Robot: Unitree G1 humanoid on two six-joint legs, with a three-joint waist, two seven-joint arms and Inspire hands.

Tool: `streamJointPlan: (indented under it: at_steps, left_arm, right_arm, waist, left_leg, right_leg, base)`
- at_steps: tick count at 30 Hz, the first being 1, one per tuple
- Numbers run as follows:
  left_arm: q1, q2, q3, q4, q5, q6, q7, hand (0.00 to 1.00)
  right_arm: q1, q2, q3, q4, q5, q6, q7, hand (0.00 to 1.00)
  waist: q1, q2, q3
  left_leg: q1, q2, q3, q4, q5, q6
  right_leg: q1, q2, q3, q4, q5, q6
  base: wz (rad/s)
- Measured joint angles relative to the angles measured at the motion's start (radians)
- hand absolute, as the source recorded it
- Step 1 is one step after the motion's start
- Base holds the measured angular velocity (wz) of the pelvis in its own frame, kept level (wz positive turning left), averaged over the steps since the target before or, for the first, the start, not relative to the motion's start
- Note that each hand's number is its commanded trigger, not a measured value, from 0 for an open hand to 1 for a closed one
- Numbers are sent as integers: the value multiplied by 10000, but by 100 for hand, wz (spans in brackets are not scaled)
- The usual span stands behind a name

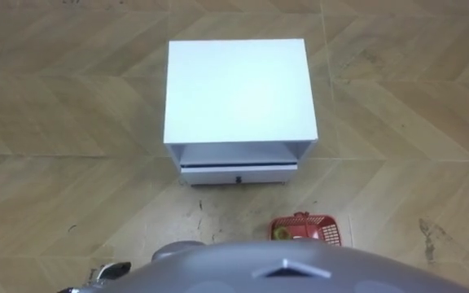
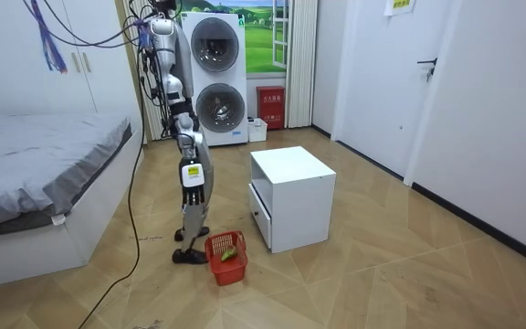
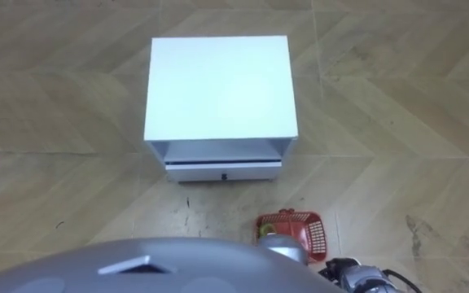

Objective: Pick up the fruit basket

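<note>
The red fruit basket (image 1: 309, 229) stands on the wooden floor just in front of me and a little to my right, with a yellowish-green fruit (image 2: 230, 251) inside it. In the room view I stand upright facing the white cabinet, the basket (image 2: 226, 259) by my feet. My right hand (image 2: 193, 199) hangs at my side, well above the basket; part of it shows at the lower right of the right eye view (image 3: 355, 275), close to the basket (image 3: 298, 227). A bit of my left hand (image 1: 111, 270) shows at the lower left. Neither hand touches the basket.
A white bedside cabinet (image 1: 238, 89) with one drawer (image 1: 238, 172) stands straight ahead, a short step beyond the basket. In the room view a bed (image 2: 35, 174) lies behind me, stacked washing machines (image 2: 215, 78) stand at the back wall, and a door (image 2: 386, 82) is at the right.
</note>
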Motion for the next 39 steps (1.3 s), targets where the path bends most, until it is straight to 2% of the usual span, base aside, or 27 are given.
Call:
streamJointPlan:
  at_steps: [6, 8, 9, 10, 11, 13, 14, 15, 16, 18, 19, 20, 21, 22, 23, 25, 28, 30, 31, 32, 33, 34, 35, 36, 37, 38, 39]
  left_arm:
    - [-79, 87, 37, 17, 7, -168, 30, 0]
    - [-64, 180, 343, 66, 7, -352, 46, 0]
    - [-66, 207, 423, 81, 9, -410, 53, 0]
    - [-71, 282, 455, 67, 13, -520, 72, 0]
    - [-30, 320, 484, -5, 12, -624, 122, 0]
    - [-12, 343, 489, -81, 9, -649, 159, 0]
    - [-94, 405, 408, -96, -42, -649, 242, 0]
    - [-159, 431, 409, -91, -80, -652, 280, 0]
    - [-473, 498, 378, -60, -60, -658, 337, 0]
    - [-894, 646, 217, 51, -69, -676, 491, 0]
    - [-1376, 675, 208, 115, -80, -673, 644, 0]
    - [-1798, 682, 108, 386, -302, -696, 769, 0]
    - [-2035, 717, 60, 500, -409, -713, 813, 0]
    - [-2444, 775, -5, 741, -692, -806, 964, 0]
    - [-2785, 866, -189, 1010, -980, -925, 1053, 0]
    - [-3025, 976, -467, 1373, -1494, -1153, 1182, 0]
    - [-3062, 985, -651, 1585, -1812, -1268, 1480, 0]
    - [-3035, 989, -984, 1586, -1940, -1278, 1636, 0]
    - [-3045, 977, -1166, 1588, -2070, -1301, 1654, 0]
    - [-3023, 944, -1233, 1632, -2335, -1406, 1669, 0]
    - [-2987, 942, -1264, 1737, -2436, -1444, 1676, 0]
    - [-2992, 967, -1366, 1932, -2482, -1534, 1775, 0]
    - [-3019, 1096, -1400, 2055, -2613, -1749, 1934, 0]
    - [-3018, 1185, -1487, 2066, -2676, -1861, 2043, 0]
    - [-2976, 1349, -1665, 2053, -2825, -2091, 2244, 0]
    - [-2927, 1373, -1775, 2028, -3018, -2240, 2345, 0]
    - [-2888, 1320, -1774, 2011, -3098, -2277, 2379, 0]
  right_arm:
    - [267, -13, -188, -394, 205, -8, -280, 0]
    - [152, -18, -188, -480, 208, -30, -327, 0]
    - [108, -21, -206, -538, 213, -32, -344, 0]
    - [258, -28, -285, -698, 224, -39, -421, 0]
    - [290, -53, -368, -795, 263, -33, -529, 0]
    - [161, -136, -384, -966, 493, -126, -769, 0]
    - [-66, -174, -363, -1000, 848, -153, -869, 0]
    - [-192, -205, -266, -999, 929, -135, -926, 0]
    - [-406, -291, -65, -1015, 1091, -127, -1051, 0]
    - [-971, -329, -66, -1020, 1475, -257, -1155, 0]
    - [-1494, -372, -72, -1010, 1659, -450, -1252, 0]
    - [-2071, -423, -72, -894, 1995, -697, -1385, 0]
    - [-2346, -414, -59, -866, 2149, -777, -1435, 0]
    - [-2798, -377, -46, -855, 2521, -932, -1524, 0]
    - [-3131, -346, 77, -788, 3013, -1055, -1650, 0]
    - [-3501, -304, 161, -817, 3531, -1093, -1827, 0]
    - [-3602, -283, 116, -980, 3882, -1447, -2127, 0]
    - [-3590, -307, 95, -1103, 3918, -1490, -2396, 0]
    - [-3600, -310, 20, -1121, 3912, -1527, -2517, 0]
    - [-3718, -342, -102, -1127, 3979, -1520, -2639, 0]
    - [-3780, -349, -158, -1150, 4043, -1520, -2666, 0]
    - [-3924, -405, -189, -1399, 4289, -1525, -2736, 0]
    - [-3759, -341, -212, -1881, 4632, -1609, -2884, 0]
    - [-3556, -277, -222, -2032, 4703, -1679, -2924, 0]
    - [-3360, -163, -302, -2096, 4696, -1722, -3009, 0]
    - [-3450, -217, -350, -2119, 4679, -1846, -3071, 0]
    - [-3570, -266, -387, -2128, 4648, -1970, -3078, 0]
  waist:
    - [40, 24, -47]
    - [159, 116, -16]
    - [117, 118, -11]
    - [3, 94, -23]
    - [142, 6, -5]
    - [307, -80, -1]
    - [308, -82, -87]
    - [319, -122, -95]
    - [360, -244, -14]
    - [452, -470, 8]
    - [513, -560, 52]
    - [601, -433, 120]
    - [658, -420, 120]
    - [821, -432, 144]
    - [898, -512, 158]
    - [987, -571, 159]
    - [735, -632, 156]
    - [538, -570, 197]
    - [309, -613, 193]
    - [185, -568, 245]
    - [264, -495, 216]
    - [421, -271, 190]
    - [253, -382, 259]
    - [60, -514, 173]
    - [-249, -761, 50]
    - [-250, -904, 49]
    - [-252, -884, 116]
  left_leg:
    - [-487, -188, 425, 594, -77, 257]
    - [-828, -146, 1028, 818, -62, 374]
    - [-871, -140, 1192, 867, -98, 452]
    - [-858, -175, 1333, 861, -243, 621]
    - [-887, -300, 1393, 893, -269, 646]
    - [-1366, -325, 1489, 1314, -316, 720]
    - [-1903, -328, 1453, 1767, -343, 769]
    - [-2235, -329, 1437, 2046, -357, 792]
    - [-3036, -332, 1379, 2766, -389, 847]
    - [-4439, -325, 1380, 3901, -437, 918]
    - [-5523, -226, 1344, 4861, -522, 932]
    - [-6471, 52, 1264, 5915, -778, 830]
    - [-6891, 145, 1204, 6340, -957, 780]
    - [-7653, 305, 1108, 7240, -1221, 604]
    - [-8257, 364, 992, 8062, -1459, 483]
    - [-9026, 331, 838, 9121, -1791, 538]
    - [-10071, 296, 885, 10508, -2103, 591]
    - [-10660, 303, 985, 11287, -2408, 270]
    - [-10996, 158, 1070, 11636, -2543, -454]
    - [-11265, -229, 570, 12879, -2738, -696]
    - [-11166, -521, -143, 13473, -3040, -611]
    - [-11197, -820, -858, 14020, -4166, -233]
    - [-11551, -895, -661, 14501, -4202, -174]
    - [-11724, -883, -520, 14698, -4176, -84]
    - [-11957, -840, -153, 15004, -4097, 80]
    - [-12233, -716, 165, 15388, -4046, 198]
    - [-12377, -674, 196, 15634, -4061, 168]
  right_leg:
    - [-998, -471, 324, 1243, 15, 22]
    - [-1574, -631, 535, 1927, 89, 122]
    - [-1738, -724, 534, 2512, 74, 129]
    - [-1887, -968, 555, 4057, 71, 131]
    - [-1909, -1253, 760, 5442, 70, 133]
    - [-1766, -1398, 1117, 6685, 96, 136]
    - [-1602, -1460, 1159, 6908, 127, 161]
    - [-1487, -1483, 1140, 6879, 154, 208]
    - [-1349, -1511, 1068, 6664, 147, 238]
    - [-1311, -1487, 1084, 5931, 59, 364]
    - [-1456, -1462, 1052, 5454, -658, 610]
    - [-1691, -1286, 915, 5425, -1904, 758]
    - [-1952, -1258, 831, 5656, -2423, 689]
    - [-2524, -1285, 743, 6458, -3195, 526]
    - [-3045, -1400, 653, 7512, -3746, 398]
    - [-3877, -1545, 762, 9250, -4076, 292]
    - [-4884, -1978, 827, 11760, -4071, 289]
    - [-5421, -2106, 981, 12900, -4069, 282]
    - [-5711, -2310, 1112, 13373, -4093, 213]
    - [-6022, -2570, 1257, 13971, -4146, 101]
    - [-6297, -2593, 1453, 14379, -4137, 116]
    - [-6789, -2632, 1706, 15303, -4145, 137]
    - [-6820, -2913, 1911, 16321, -3958, 291]
    - [-6498, -3032, 1977, 16743, -3642, 367]
    - [-5693, -3063, 2160, 17186, -3075, 421]
    - [-5240, -2999, 2403, 17205, -3070, 413]
    - [-5226, -2952, 2527, 17363, -3386, 392]
  base:
    - [-17]
    - [-36]
    - [0]
    - [16]
    - [8]
    - [-6]
    - [10]
    - [29]
    - [29]
    - [18]
    - [4]
    - [0]
    - [-8]
    - [-9]
    - [0]
    - [14]
    - [56]
    - [70]
    - [55]
    - [26]
    - [-36]
    - [-40]
    - [0]
    - [82]
    - [71]
    - [39]
    - [-5]
